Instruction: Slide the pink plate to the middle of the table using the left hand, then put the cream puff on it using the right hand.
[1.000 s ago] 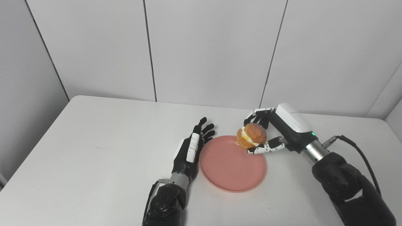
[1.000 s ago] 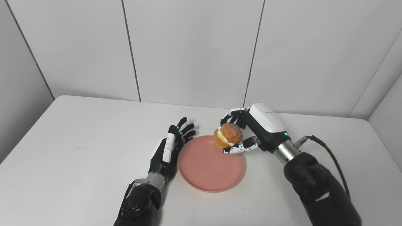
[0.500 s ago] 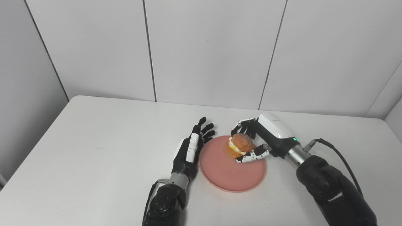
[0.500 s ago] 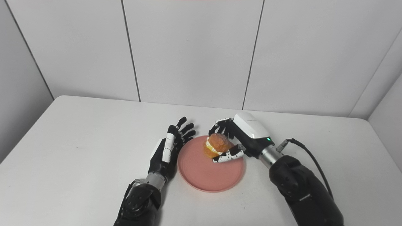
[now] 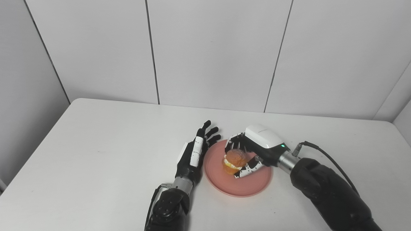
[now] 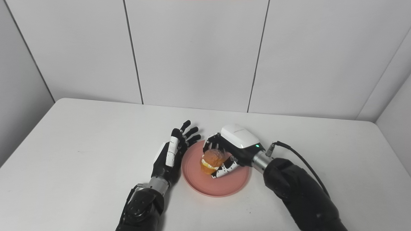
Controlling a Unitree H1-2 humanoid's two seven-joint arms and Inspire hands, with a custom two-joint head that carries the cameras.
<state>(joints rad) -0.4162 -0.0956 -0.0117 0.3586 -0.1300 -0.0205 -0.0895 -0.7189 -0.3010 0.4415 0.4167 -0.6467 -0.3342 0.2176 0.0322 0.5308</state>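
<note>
Right now the right robot hand point(image 5: 253, 150) is wrapped around the cream puff point(image 5: 235, 159), fingers point(image 5: 233, 143) curled over its far side and thumb point(image 5: 247, 170) pressed in from the near side. The puff, a browned bun with pale cream showing at its seam, sits low over the middle of the pink plate point(image 5: 224, 183); whether its base is touching the plate I cannot tell. The hand's white back faces up, a small green light glowing near the wrist, and a black cable point(image 5: 324, 154) loops off behind the forearm.

Just beside the plate's left rim rests the left robot hand point(image 5: 196, 152), holding nothing, its fingers spread and pointing away from the robot, the palm turned toward the plate.

The plate lies about midway across the white counter point(image 5: 96, 144), which backs onto a wall of pale grey panels point(image 5: 212, 48).
</note>
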